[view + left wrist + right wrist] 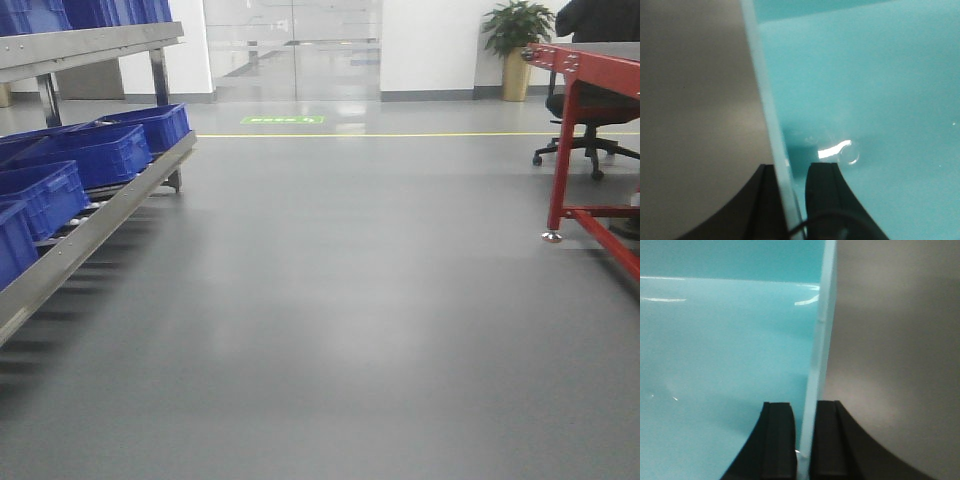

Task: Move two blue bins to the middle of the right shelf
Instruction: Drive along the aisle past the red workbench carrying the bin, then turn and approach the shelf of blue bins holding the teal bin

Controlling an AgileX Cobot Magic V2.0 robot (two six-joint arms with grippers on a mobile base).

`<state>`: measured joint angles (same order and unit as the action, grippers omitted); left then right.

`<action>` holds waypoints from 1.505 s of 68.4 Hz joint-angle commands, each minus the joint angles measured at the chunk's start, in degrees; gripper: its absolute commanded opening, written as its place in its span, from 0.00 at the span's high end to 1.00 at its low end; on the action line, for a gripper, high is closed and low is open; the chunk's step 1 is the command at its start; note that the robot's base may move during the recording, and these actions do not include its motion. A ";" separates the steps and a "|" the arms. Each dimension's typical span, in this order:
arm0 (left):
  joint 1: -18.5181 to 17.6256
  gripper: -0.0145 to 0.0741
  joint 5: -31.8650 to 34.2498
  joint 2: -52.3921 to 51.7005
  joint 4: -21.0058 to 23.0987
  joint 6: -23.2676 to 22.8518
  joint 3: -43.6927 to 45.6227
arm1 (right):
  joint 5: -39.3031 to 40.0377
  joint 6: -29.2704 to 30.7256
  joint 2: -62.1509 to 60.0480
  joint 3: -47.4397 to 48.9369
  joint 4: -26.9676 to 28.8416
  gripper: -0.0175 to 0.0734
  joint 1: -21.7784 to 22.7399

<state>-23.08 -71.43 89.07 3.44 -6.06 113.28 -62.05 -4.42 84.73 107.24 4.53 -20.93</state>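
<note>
Left gripper [792, 172] clamps thin side wall of blue bin [880, 90], one finger inside, one outside. Right gripper [804, 410] pinches bin wall likewise, grey floor [890, 340] beyond. Front view: stored bins [95, 155] on left rack [110, 215]; red table [590, 60] right.

front: low, facing along floor [350, 330] | wrists: close over left tool [792, 169], right tool [802, 405], possibly same bin [880, 75]

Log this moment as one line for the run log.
left gripper shut on bin wall | right gripper shut on bin wall | blue bins on rack at left | red table at right
</note>
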 commanded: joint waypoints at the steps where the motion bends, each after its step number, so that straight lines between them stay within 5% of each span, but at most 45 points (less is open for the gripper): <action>1: 0.02 0.96 1.46 -1.01 0.10 0.90 0.57 | 2.49 0.83 -0.74 0.64 -0.36 0.97 0.18; 41: 0.02 0.96 1.64 -1.01 -0.03 0.90 0.57 | 2.49 0.83 -0.74 0.64 -0.36 0.97 0.18; 80: 0.02 0.96 26.94 -1.01 -0.03 0.90 0.57 | 2.49 0.83 -0.74 0.64 -0.36 0.97 0.18; 103: 0.02 0.96 35.78 -1.01 -0.03 0.90 0.57 | 2.49 0.83 -0.74 0.64 -0.36 0.97 0.18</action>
<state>-23.08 -42.69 89.07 2.91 -4.63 113.28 -59.70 -5.45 84.73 107.39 4.18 -20.83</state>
